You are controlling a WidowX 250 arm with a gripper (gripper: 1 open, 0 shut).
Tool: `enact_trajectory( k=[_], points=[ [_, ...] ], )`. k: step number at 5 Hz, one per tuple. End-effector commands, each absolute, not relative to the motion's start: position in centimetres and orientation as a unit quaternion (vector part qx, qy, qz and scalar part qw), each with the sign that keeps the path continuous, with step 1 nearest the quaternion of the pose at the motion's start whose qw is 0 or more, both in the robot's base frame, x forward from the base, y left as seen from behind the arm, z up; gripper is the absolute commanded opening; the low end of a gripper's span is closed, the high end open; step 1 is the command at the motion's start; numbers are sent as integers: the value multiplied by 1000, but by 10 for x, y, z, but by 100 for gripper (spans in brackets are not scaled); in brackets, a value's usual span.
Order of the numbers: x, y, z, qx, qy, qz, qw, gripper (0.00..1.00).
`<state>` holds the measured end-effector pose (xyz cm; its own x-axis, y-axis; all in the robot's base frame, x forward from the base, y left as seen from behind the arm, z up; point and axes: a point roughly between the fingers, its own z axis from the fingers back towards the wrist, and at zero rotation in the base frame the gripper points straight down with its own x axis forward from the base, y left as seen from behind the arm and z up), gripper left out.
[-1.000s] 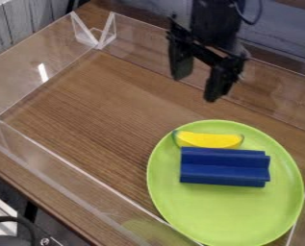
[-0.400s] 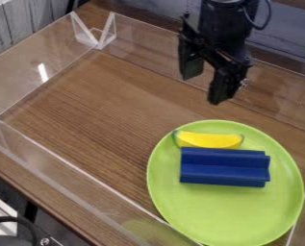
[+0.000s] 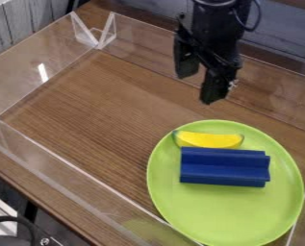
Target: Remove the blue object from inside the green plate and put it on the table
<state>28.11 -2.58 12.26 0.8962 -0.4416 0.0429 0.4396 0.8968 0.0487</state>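
Spreading across the whole view, the table [image 3: 90, 106] carries the green plate [image 3: 167, 187] at its near right corner. On that plate the blue object [image 3: 225, 168] lies flat near the middle, with a yellow banana [image 3: 209, 140] just beyond it at the plate's far edge. Above the wood beyond the plate hangs the gripper [image 3: 201, 81], pointing down, fingers spread wide and holding nothing.

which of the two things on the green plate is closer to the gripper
The yellow banana-shaped piece: it lies at the lime-green round plate's far edge, toward the open gripper. The dark blue ridged block lies behind it, nearer the camera.
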Motion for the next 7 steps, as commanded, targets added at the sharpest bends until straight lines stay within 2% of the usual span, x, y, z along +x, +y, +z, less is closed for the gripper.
enact_trajectory(
  k=[1,3,4,5,7],
  points=[
    [300,-17,134,28,-59,-218,974,100],
    [325,-14,117,30,-69,-273,959,100],
    [330,-21,107,32,-76,-305,949,100],
    [332,-29,98,32,-81,-334,938,100],
    [327,-14,93,38,-92,-353,930,100]
  ],
)
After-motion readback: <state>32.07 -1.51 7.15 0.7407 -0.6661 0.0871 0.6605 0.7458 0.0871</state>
